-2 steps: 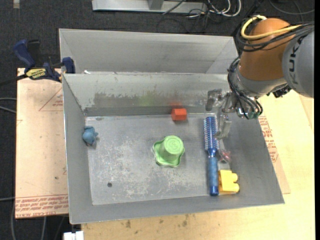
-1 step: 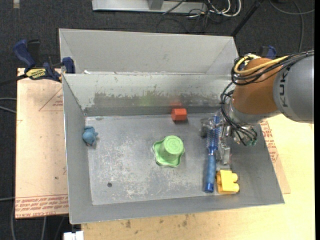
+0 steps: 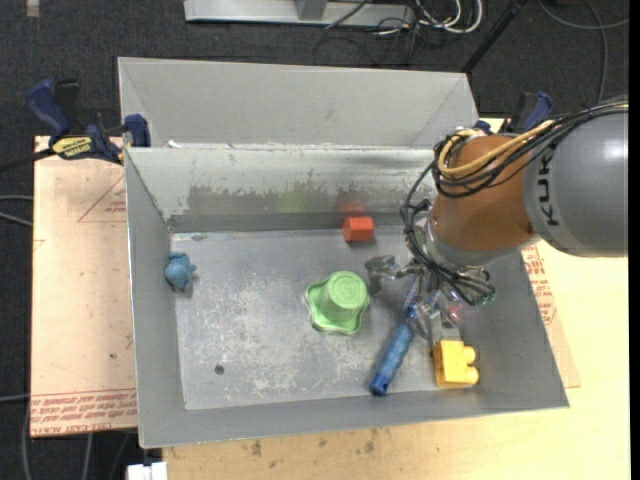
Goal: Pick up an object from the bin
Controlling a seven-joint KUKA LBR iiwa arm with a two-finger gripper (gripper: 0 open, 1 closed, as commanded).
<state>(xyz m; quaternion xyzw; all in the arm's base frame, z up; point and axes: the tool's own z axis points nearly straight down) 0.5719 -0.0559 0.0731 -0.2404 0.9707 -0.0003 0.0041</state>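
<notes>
- Bin (image 3: pixel 255 363): grey metal, sloped walls, floor scuffed. Five loose things lie in it, none heaped.
- My arm: enters from the right. Its orange cover (image 3: pixel 485 208), with yellow and black cables (image 3: pixel 480 158) looped over it, hides the bin's right back corner and part of the right wall.
- My gripper (image 3: pixel 432 306): low over the right half of the floor, just under the orange cover. It reads as a tangle of dark metal and wires; whether it is apart or together I cannot tell, and nothing is seen held in it.
- Blue stick (image 3: pixel 390 360): long, rounded, lying tilted on the floor at front right. Its lower end points to the front wall; its upper end runs up to my gripper and is lost beneath it. Contact there cannot be made out.
- Yellow block (image 3: pixel 455 364): chunky, studded, just right of the blue stick and just in front of my gripper.
- Green cup (image 3: pixel 338 303): mouth down, round base up, near the middle, left of my gripper and apart from it.
- Orange-red block (image 3: pixel 358 229): small, at the foot of the back wall.
- Blue lump (image 3: pixel 179 271): small, against the left wall, well apart from the rest; its shape is hard to read.
</notes>
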